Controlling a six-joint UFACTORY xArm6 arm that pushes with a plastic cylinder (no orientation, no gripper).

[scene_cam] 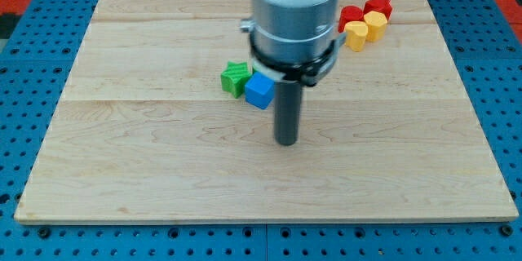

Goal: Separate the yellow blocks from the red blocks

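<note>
Two red blocks sit at the view's top right: a red star-shaped block (378,5) and a red block (351,14) to its left, partly hidden by the arm. Two yellow blocks touch them from below: a yellow rounded block (375,25) and a yellow block (355,34). The four form one tight cluster. My tip (285,141) rests on the board near the middle, well below and left of the cluster, touching no block.
A green star-shaped block (235,77) and a blue cube (259,90) sit together just above and left of my tip. The wooden board (147,171) lies on a blue pegboard surface. The arm's grey body (294,16) hides the board's top middle.
</note>
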